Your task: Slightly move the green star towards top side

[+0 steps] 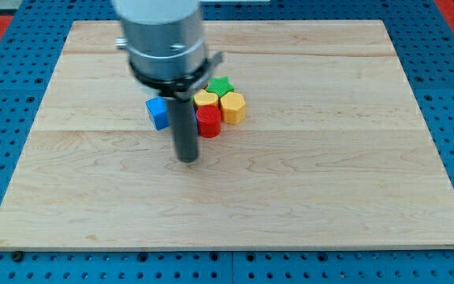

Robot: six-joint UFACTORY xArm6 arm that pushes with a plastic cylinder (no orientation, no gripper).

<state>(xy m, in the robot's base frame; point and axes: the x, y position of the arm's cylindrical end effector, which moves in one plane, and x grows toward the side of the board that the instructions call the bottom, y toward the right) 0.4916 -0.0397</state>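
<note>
While my tip (187,158) rests on the wooden board (329,181), it stands toward the view's bottom of a small cluster of blocks near the middle of the board, a little toward the view's top and left. I carry no pincer, only a straight dark rod (184,126), so nothing here opens, closes or clamps. My tip touches no block; the nearest are the red cylinder (209,122), just to the view's upper right of it, and the blue cube (158,113), to its upper left on the far side of the rod.

At the top of the cluster sits the green star (221,85), partly hidden on its left by my arm's grey housing (164,39). Just below the star are two yellow blocks side by side: a yellow heart-like block (205,99) on the left and a yellow hexagon (233,106) on the right. Both seem to touch the star, though I cannot tell for sure. The red cylinder sits against the lower edges of the yellow pair. Around the board lies a blue pegboard surface (14,95)
</note>
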